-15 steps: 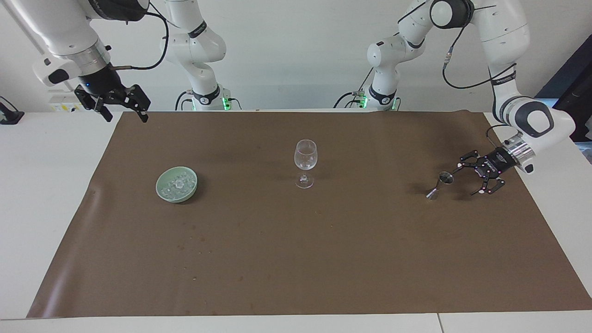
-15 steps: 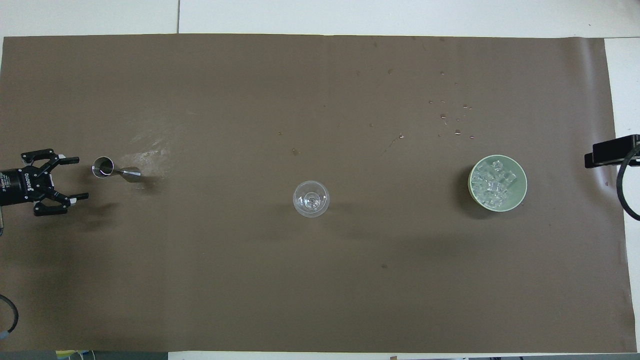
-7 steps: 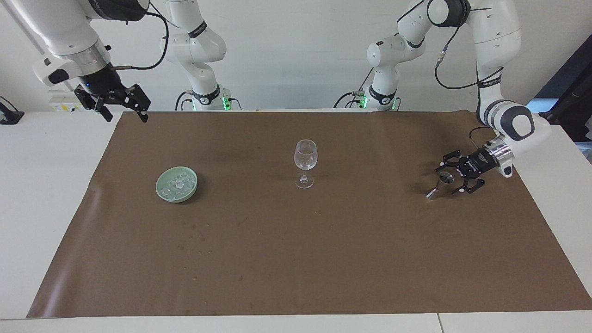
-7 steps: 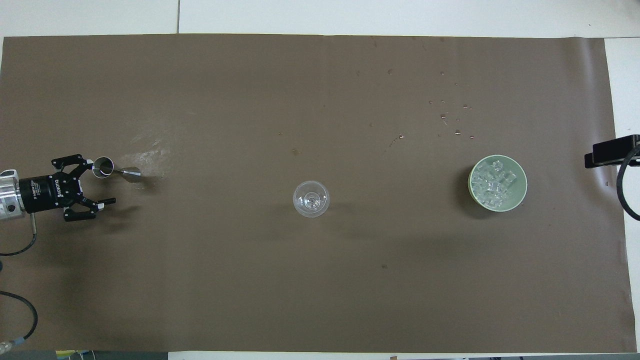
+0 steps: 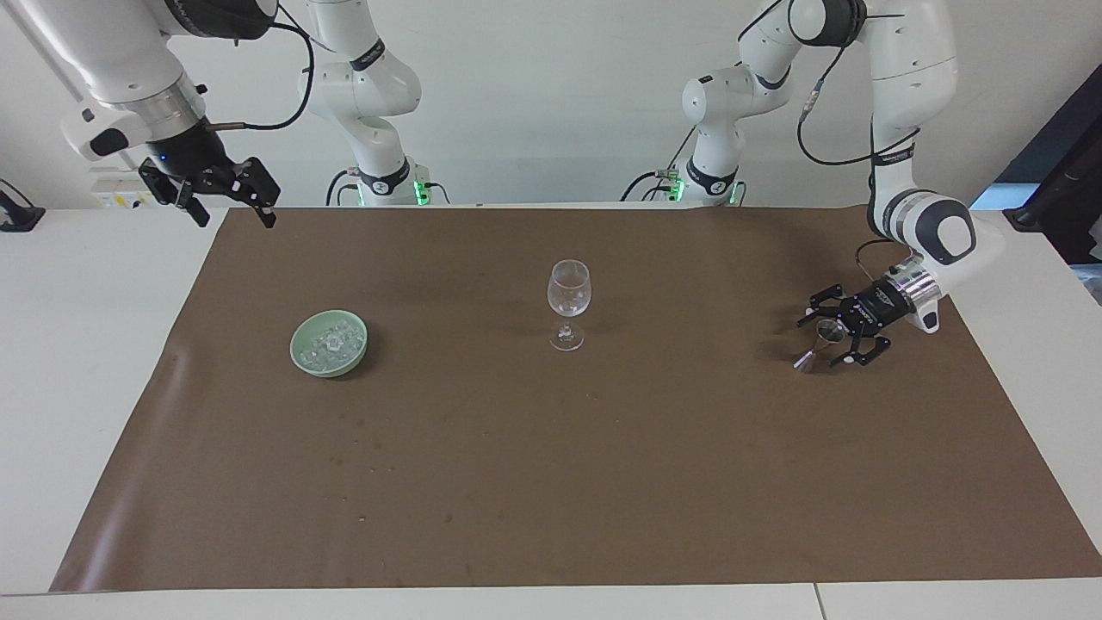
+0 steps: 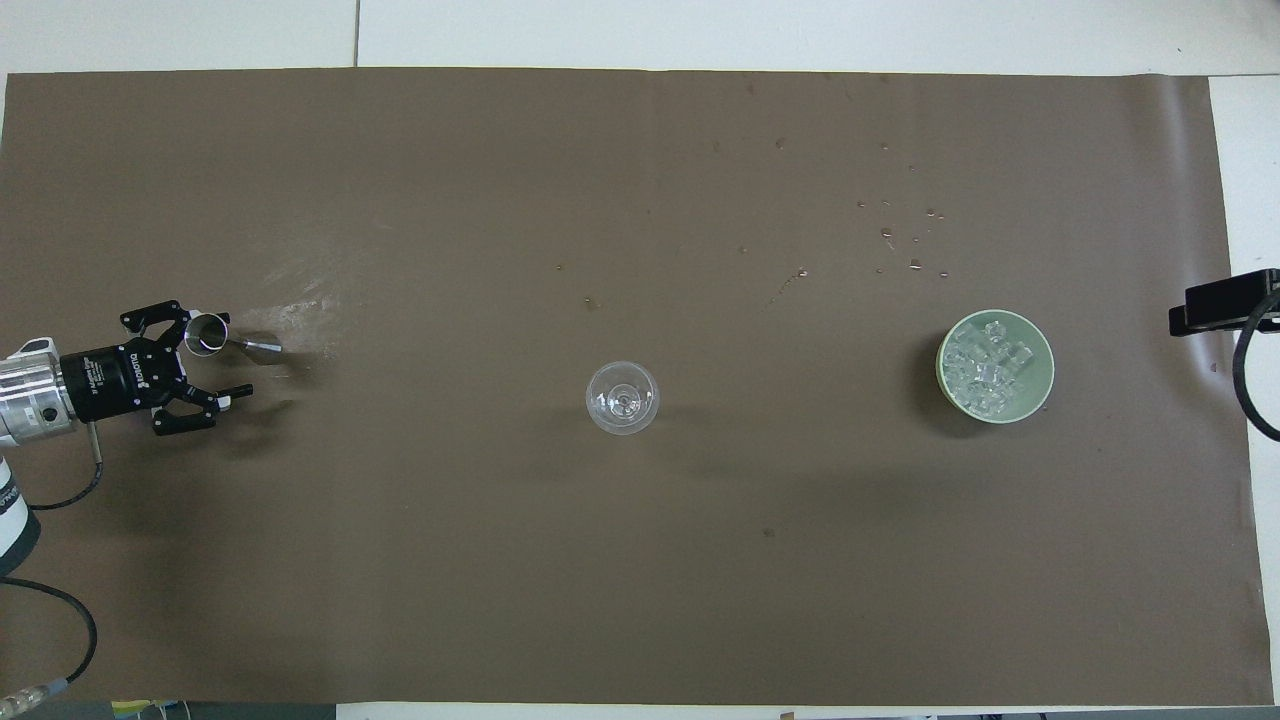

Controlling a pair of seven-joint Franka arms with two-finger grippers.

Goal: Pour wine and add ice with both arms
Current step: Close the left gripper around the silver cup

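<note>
A clear, empty-looking wine glass point(image 5: 568, 297) point(image 6: 622, 398) stands mid-mat. The ice point(image 5: 331, 342) point(image 6: 985, 370) is heaped in a pale green bowl point(image 5: 299, 357) point(image 6: 1042, 345) toward the right arm's end. At the left arm's end stands a small metal jigger point(image 5: 828, 329) point(image 6: 207, 333). My left gripper point(image 5: 818, 343) point(image 6: 235, 355) lies low and open, its fingers on either side of the jigger's upper cup; I cannot tell whether they touch it. My right gripper point(image 5: 237, 217) hangs open, high over the middle of the mat's edge at its own end, waiting. No wine is in view.
A brown mat point(image 5: 551, 482) point(image 6: 500, 560) covers most of the white table. Small drops and stains dot it a little farther from the robots than the bowl point(image 6: 900, 235). A cable point(image 6: 60, 500) trails from the left wrist.
My left gripper slid along the mat toward the jigger and now has it between its open fingers. The right arm, glass and bowl have not moved.
</note>
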